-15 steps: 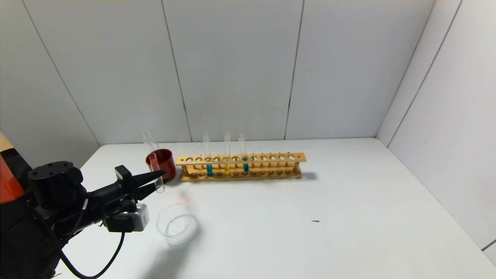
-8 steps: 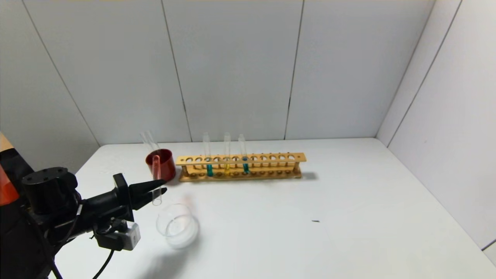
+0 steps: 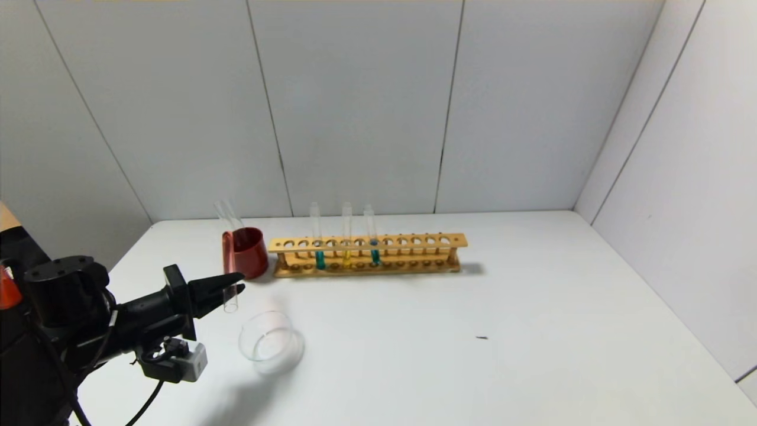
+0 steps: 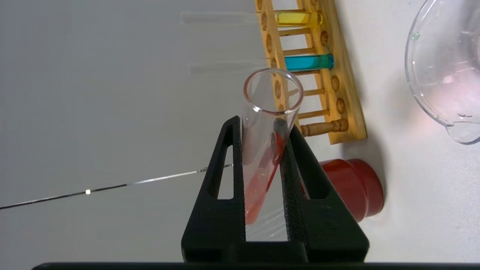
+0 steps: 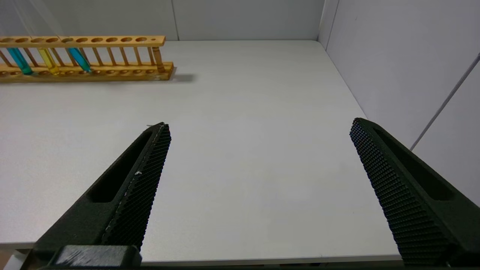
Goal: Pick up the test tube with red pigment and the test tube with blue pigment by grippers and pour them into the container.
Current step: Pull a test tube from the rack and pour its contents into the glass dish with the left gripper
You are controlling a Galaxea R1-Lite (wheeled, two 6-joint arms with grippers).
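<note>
My left gripper (image 3: pixel 232 284) (image 4: pixel 262 123) is shut on the test tube with red pigment (image 3: pixel 228 260) (image 4: pixel 262 165), holding it tilted. Red liquid lies along the tube from its round end to the fingers. Its open mouth hangs just left of and behind the container (image 3: pixel 260 355) (image 4: pixel 423 86), a low clear dish with a faint pink tint. Two tubes with blue pigment (image 3: pixel 320 258) (image 3: pixel 375 255) (image 4: pixel 307 62) stand in the wooden rack (image 3: pixel 414 241). My right gripper (image 5: pixel 258 125) is open with nothing between its fingers, over the table's near right edge and outside the head view.
A dark red cup (image 3: pixel 251 254) with an empty clear tube (image 3: pixel 225 212) leaning in it stands left of the rack. A yellow-liquid tube (image 3: pixel 346 255) sits between the blue ones. Walls close off the back and right. A small dark speck (image 3: pixel 482 338) lies mid-table.
My left gripper has drawn back to the left and lower with the red tube, whose mouth now hangs lower, near the dish's left rim. The grip has stayed shut.
</note>
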